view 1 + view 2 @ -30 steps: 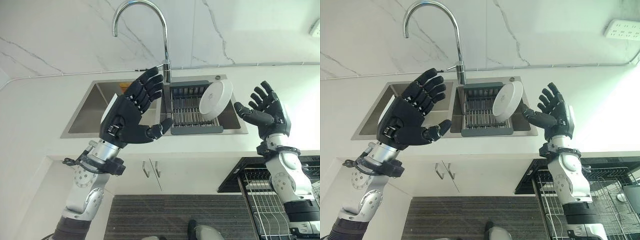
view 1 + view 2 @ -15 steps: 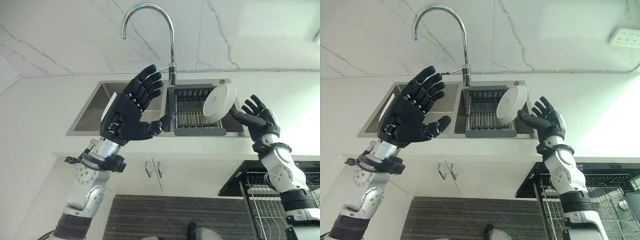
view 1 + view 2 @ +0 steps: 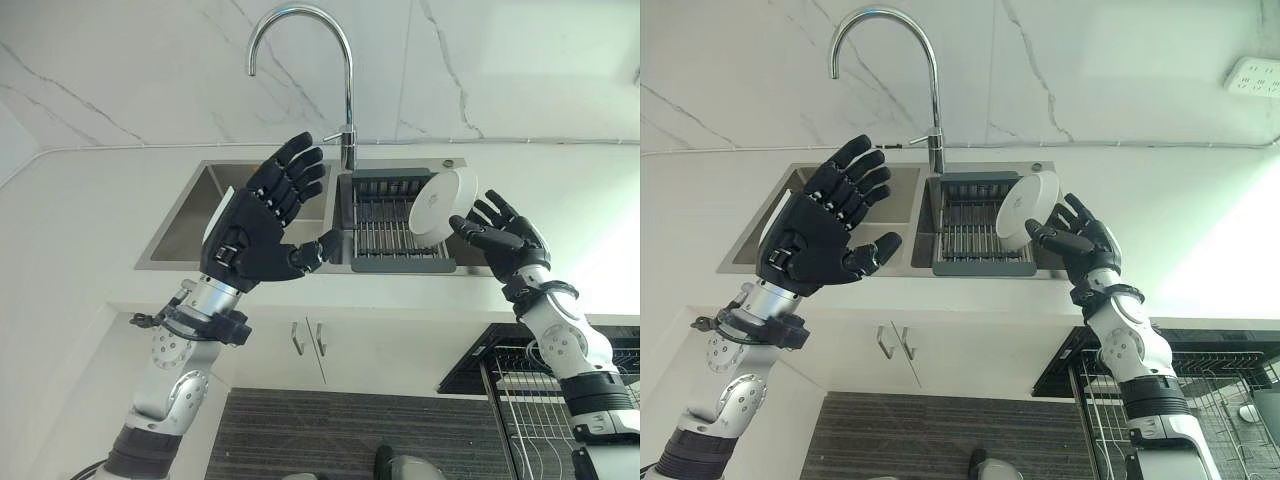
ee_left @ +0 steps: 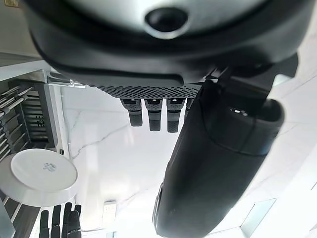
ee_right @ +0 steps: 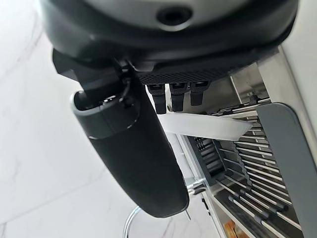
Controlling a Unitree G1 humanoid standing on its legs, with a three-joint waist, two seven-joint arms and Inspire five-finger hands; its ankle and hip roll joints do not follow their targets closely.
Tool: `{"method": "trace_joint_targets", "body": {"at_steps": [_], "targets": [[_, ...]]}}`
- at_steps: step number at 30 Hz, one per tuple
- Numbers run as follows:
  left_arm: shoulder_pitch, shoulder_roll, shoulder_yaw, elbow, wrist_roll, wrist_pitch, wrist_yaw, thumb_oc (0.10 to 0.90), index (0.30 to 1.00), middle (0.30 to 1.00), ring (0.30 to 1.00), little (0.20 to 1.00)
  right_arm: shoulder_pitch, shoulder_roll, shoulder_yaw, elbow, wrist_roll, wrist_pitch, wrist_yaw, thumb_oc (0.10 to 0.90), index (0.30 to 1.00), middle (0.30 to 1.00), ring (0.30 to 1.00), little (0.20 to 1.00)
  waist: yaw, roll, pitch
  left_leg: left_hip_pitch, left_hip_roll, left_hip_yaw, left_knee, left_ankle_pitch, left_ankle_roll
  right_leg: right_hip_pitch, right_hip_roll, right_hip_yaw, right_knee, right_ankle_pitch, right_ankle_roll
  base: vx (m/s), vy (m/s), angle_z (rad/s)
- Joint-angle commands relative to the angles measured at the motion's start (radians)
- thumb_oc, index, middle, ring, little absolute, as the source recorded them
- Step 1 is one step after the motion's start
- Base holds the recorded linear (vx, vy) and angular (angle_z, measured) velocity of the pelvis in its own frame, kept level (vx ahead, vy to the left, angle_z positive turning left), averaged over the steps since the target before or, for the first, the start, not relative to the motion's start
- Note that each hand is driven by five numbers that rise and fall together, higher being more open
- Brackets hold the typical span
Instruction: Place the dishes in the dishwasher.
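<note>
Up at the sink (image 3: 180, 235), a white plate (image 3: 442, 204) stands tilted on edge in the dark drying rack (image 3: 385, 222) that sits in the right basin, below the curved tap (image 3: 345, 80). The right hand (image 3: 505, 240) is just beside the plate's rim with its fingers spread and only loosely bent; the thumb reaches toward the plate's lower edge, but nothing is gripped, and whether a fingertip touches the plate cannot be told. The left hand (image 3: 255, 230) is raised over the left basin, palm facing inward, fingers straight and apart, holding nothing. At the lower right, a wire dishwasher basket (image 3: 535, 415) is pulled out beneath the white counter (image 3: 80, 220).
</note>
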Motion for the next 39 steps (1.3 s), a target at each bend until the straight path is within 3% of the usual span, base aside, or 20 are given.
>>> {"method": "trace_joint_targets", "body": {"at_steps": [1,39], "targets": [[-0.080,0.043,0.005,-0.037,-0.067,-0.075,0.012,0.800,0.900,0.900,0.900,0.900,-0.150,-0.045,-0.024,0.028,0.039,-0.076,0.029,0.800,0.900,0.900,0.900,0.900,0.022,-0.045,-0.095,-0.046,0.036,-0.049,0.042,-0.084,-0.053,0.135,-0.037,-0.010,-0.046,-0.142,0.134,0.00,0.000,0.00],[-0.098,0.069,-0.009,-0.020,-0.090,-0.067,0.039,0.800,0.900,0.900,0.900,0.900,-0.249,-0.099,0.023,0.205,0.076,0.018,0.047,0.800,0.900,0.900,0.900,0.900,0.045,-0.049,-0.096,-0.043,0.032,-0.052,0.042,-0.079,-0.052,0.151,-0.047,-0.025,-0.046,-0.144,0.133,0.00,0.001,0.01]]}}
